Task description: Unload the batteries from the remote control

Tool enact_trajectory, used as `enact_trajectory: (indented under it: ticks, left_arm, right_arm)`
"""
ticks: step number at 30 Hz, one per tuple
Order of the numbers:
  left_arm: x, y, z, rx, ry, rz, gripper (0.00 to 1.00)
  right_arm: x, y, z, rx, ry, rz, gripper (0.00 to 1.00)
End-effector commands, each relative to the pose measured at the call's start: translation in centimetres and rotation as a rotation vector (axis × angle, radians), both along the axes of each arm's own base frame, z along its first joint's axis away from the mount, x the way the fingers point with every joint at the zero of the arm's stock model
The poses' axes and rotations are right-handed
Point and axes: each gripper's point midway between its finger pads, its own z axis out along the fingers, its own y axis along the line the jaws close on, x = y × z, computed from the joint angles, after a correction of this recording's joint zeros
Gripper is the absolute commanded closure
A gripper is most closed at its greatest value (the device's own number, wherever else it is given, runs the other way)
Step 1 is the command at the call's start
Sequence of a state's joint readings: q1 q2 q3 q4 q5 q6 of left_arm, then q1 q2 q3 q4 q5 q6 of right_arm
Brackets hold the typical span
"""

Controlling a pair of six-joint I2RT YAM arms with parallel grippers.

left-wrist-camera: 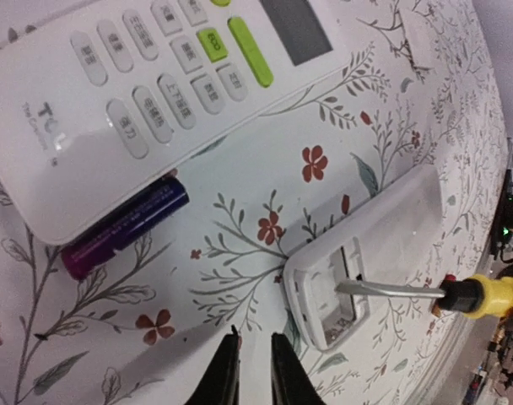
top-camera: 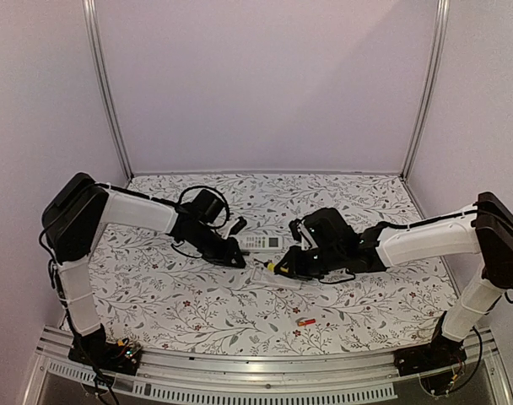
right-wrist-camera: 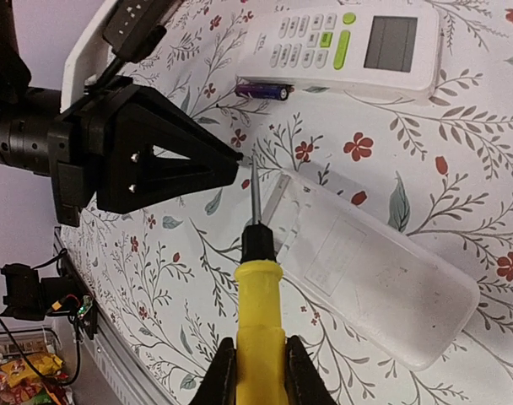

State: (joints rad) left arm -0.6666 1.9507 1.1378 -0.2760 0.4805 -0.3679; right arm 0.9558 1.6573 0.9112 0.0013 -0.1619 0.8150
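Pale lilac walls with aluminium corner posts enclose a table [top-camera: 155, 312] covered in a floral-print cloth. The left arm [top-camera: 138, 211] and right arm [top-camera: 425, 240] both reach in to the table centre, and their grippers are near each other.

Two white remote controls lie there, near each other. The face-up remote control [left-wrist-camera: 155, 93] shows grey and green buttons and a display. The face-down remote control [right-wrist-camera: 383, 278] lies nearer the arm bases, with its battery compartment [left-wrist-camera: 328, 299] uncovered.

The right gripper [right-wrist-camera: 259, 367] is clamped on the yellow handle of a screwdriver [right-wrist-camera: 258, 295]. The blade tip hovers outside the uncovered compartment.

The left gripper [left-wrist-camera: 255, 371] hangs just beside the compartment end of the face-down remote control. Its fingers are nearly together and grip nothing.

A dark blue-purple battery [left-wrist-camera: 126, 226] lies on the cloth against the long edge of the face-up remote control. A red-orange battery [top-camera: 305, 322] lies on the cloth nearer the front edge, well apart from both remote controls.
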Motion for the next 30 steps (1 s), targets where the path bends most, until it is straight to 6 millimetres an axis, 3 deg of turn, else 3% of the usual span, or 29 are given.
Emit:
enact_trajectory:
  ticks: [1,5,11,13,20,22,24,28,30]
  left_arm:
    - [2.3,1.1,4.4,-0.055,-0.136,0.044,0.79]
    - [3.5,1.9,7.6,-0.087,-0.243,0.066,0.62]
    - [4.2,2.5,11.6,-0.138,-0.368,0.062,0.39]
    - [4.4,2.4,14.0,-0.175,-0.437,0.048,0.35]
    - [5.8,3.3,25.2,-0.241,-0.781,0.059,0.23]
    - [5.3,3.6,27.0,-0.286,-0.846,0.063,0.21]
    - [5.1,4.1,27.4,-0.326,-0.881,0.105,0.15]
    - [4.0,4.1,25.5,-0.356,-0.832,0.116,0.14]
    - [3.7,3.8,25.5,-0.356,-0.826,0.109,0.14]
  right_arm:
    - [0.8,-0.7,2.1,0.015,-0.080,-0.038,1.00]
    - [1.7,-1.9,3.3,0.012,-0.131,-0.071,1.00]
    - [2.8,-5.6,2.2,-0.023,-0.132,-0.136,1.00]
    - [2.8,-6.7,1.5,-0.033,-0.128,-0.156,1.00]
    - [2.5,-9.8,-0.7,-0.081,-0.131,-0.246,1.00]
    - [2.3,-10.3,-1.5,-0.088,-0.114,-0.267,1.00]
    - [2.2,-10.3,-2.0,-0.073,-0.103,-0.277,1.00]
    - [2.0,-11.1,-3.2,-0.084,-0.089,-0.314,1.00]
    - [2.0,-11.5,-3.8,-0.099,-0.086,-0.327,1.00]
